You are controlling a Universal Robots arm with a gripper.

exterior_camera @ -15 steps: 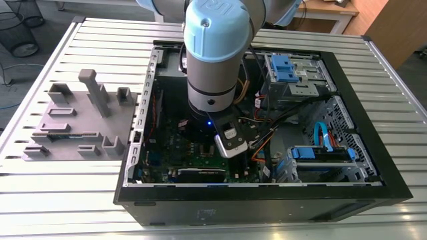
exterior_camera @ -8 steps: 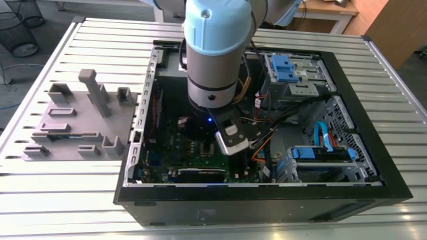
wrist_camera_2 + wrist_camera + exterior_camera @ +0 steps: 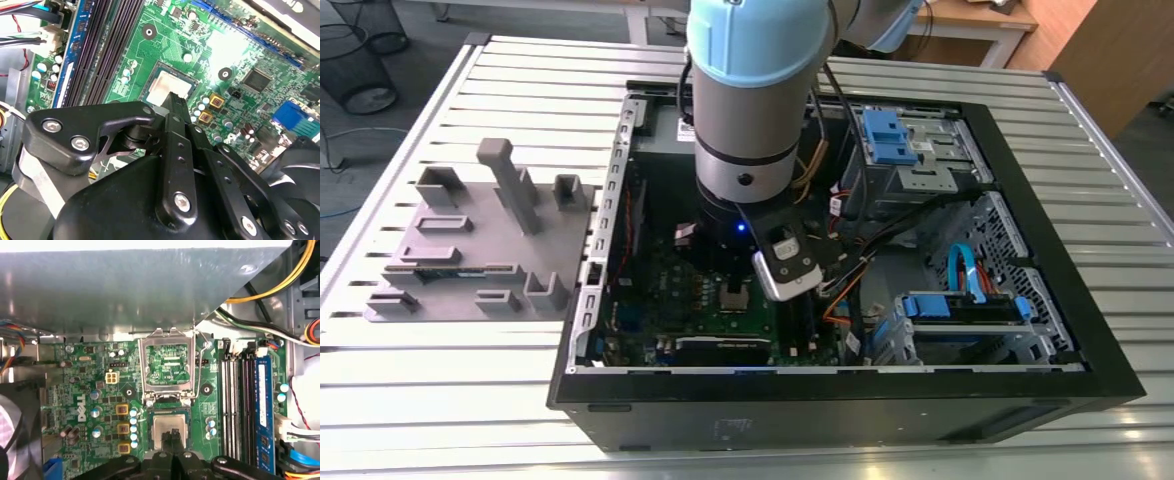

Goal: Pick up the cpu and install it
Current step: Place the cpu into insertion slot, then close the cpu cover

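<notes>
- In the exterior view the arm (image 3: 750,110) reaches straight down into the open computer case (image 3: 854,412), which lies on its side so the motherboard (image 3: 707,322) faces up for work from above. The case also holds blue drive bays and loose cables. A grey fixture tray (image 3: 467,250) sits just beside it on the slatted table (image 3: 454,400).
- In the second wrist view the gripper (image 3: 175,99) hangs over the cpu (image 3: 167,86), which lies flat in its socket beside the memory slots (image 3: 100,45).
- In the first wrist view the load bracket (image 3: 166,365) stands swung open, leaving the socket free. The chip's silver top faces up and sits square in the recess. The fingers are drawn together over its middle, not spanning its edges; I cannot tell whether they touch it.
</notes>
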